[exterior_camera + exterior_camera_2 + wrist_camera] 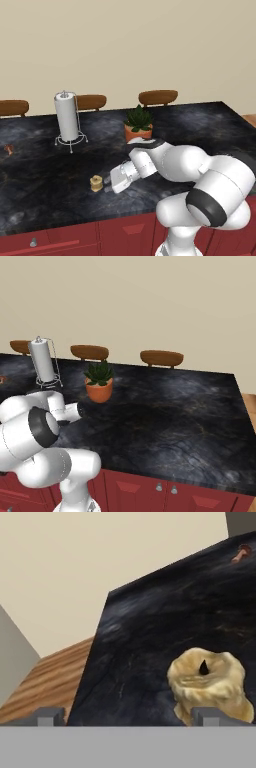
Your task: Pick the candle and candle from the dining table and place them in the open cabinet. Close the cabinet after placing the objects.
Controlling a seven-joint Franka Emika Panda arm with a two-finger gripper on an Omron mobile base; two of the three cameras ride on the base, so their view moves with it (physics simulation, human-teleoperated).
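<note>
Candle [96,183] on dining table [45,165], just before wide-spread claw [106,182].

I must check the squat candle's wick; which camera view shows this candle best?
The hand view: the tan candle is close, with its dark wick plain. The left base view shows it small beside the tool. The right base view has the arm before it.

We count one squat candle [96,183], one paper towel roll [66,117], one potted plant [138,123], three chair backs [158,96].
</note>
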